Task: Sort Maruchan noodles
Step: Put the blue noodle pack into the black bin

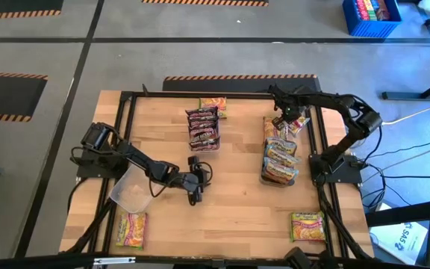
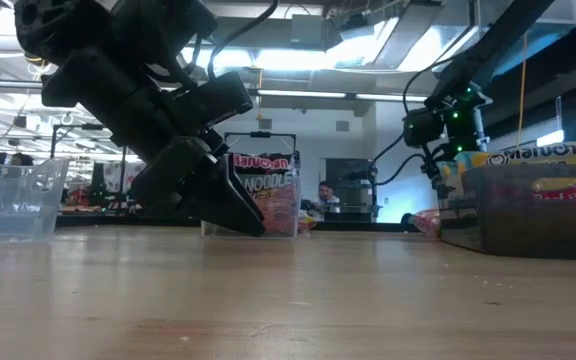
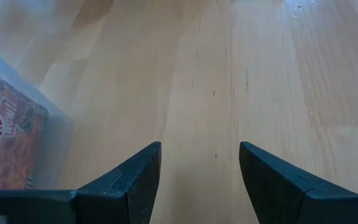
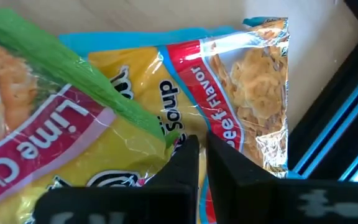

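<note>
- The step in hand is judged to be a pick: the right pincer [image 4: 202, 149] is set at the far right of the desk [image 1: 237, 202], nipped nearly shut on the edge of a yellow packet [image 4: 135, 93] from the loose heap there.
- A lift and a carry to the matching pile or bin are called for next; a hold by the crinkly edge alone may slip.
- The left pincer [image 3: 199, 180] is held wide and empty, low over bare wood near mid-desk.
- Noodles are seen in several places, among them a maroon stack [image 1: 202, 127] at centre rear, a filled bin [image 1: 279, 161] at right, and single packets at the front left [image 1: 131, 229] and front right [image 1: 307, 226].
- Packets are flat, glossy, rectangular film; an empty clear bin [image 1: 131, 190] lies beside the left arm.
</note>
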{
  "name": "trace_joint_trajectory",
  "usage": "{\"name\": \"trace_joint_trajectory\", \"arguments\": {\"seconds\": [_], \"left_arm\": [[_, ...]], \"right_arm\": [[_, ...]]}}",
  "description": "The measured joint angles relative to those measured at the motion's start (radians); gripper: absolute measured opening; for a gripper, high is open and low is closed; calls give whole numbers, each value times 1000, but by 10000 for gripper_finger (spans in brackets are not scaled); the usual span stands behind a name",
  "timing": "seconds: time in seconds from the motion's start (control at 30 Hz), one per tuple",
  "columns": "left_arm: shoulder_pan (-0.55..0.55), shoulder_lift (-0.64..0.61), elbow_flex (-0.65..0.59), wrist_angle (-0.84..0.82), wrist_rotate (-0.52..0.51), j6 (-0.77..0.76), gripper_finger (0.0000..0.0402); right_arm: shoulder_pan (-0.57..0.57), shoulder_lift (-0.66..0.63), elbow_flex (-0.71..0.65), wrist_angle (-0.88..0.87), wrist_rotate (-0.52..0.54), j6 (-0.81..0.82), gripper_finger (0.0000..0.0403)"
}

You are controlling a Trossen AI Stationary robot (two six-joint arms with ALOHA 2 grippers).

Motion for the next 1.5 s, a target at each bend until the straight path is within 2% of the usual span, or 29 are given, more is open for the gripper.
{"name": "trace_joint_trajectory", "arguments": {"seconds": [0.13,0.4,0.63,1.0,1.1,1.2,1.37,1.5], "left_arm": [[3,0,0,1,-3,3,211],[3,0,0,1,-3,4,211],[3,0,0,1,-3,4,211],[3,0,0,1,-4,4,211],[3,0,0,1,-3,4,211],[3,0,0,1,1,4,211],[3,0,0,0,2,3,211],[3,0,0,0,3,3,211]], "right_arm": [[1,0,0,57,-10,-28,14],[2,0,0,197,-109,-54,14],[3,0,0,252,-165,-75,14],[3,0,0,408,-426,-77,14],[3,0,3,433,-457,-79,14],[3,0,31,426,-401,-79,14],[2,-9,82,378,-198,-37,14],[2,-5,72,332,-158,-22,14]]}}
